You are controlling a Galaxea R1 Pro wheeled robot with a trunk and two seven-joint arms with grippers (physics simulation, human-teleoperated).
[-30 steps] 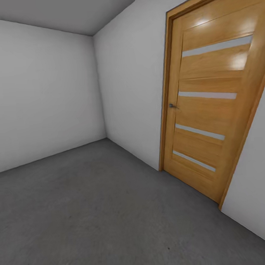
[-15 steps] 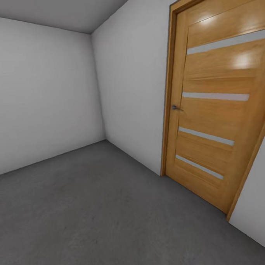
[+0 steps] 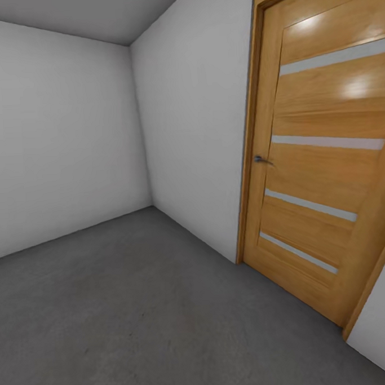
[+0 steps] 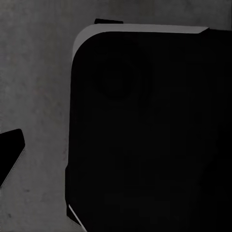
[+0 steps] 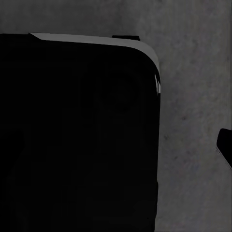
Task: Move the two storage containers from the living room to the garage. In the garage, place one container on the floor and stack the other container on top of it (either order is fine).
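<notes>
I am in the garage, facing a corner of plain pale grey walls (image 3: pixel 59 132). The dark grey concrete floor (image 3: pixel 136 308) spreads out ahead of me. The two storage containers and the living room are out of view. In the left wrist view a black rounded part of my own body (image 4: pixel 145 130) hangs over the concrete floor (image 4: pixel 34 87), with a dark wedge (image 4: pixel 9 154) at the frame's edge. The right wrist view has the same black body (image 5: pixel 77 135) over the floor (image 5: pixel 193 96) and a small dark tip (image 5: pixel 224 145) at its edge. Neither view lets me read the jaws.
A closed wooden door (image 3: pixel 321 169) with pale horizontal strips stands in the right wall, its metal handle (image 3: pixel 261 159) on its left side. The side wall (image 3: pixel 200 118) runs back to the corner at the far left.
The whole head view has shifted: the door looks larger and sits further right and lower in the frame, so the camera has moved closer. Nothing in the room itself has moved.
</notes>
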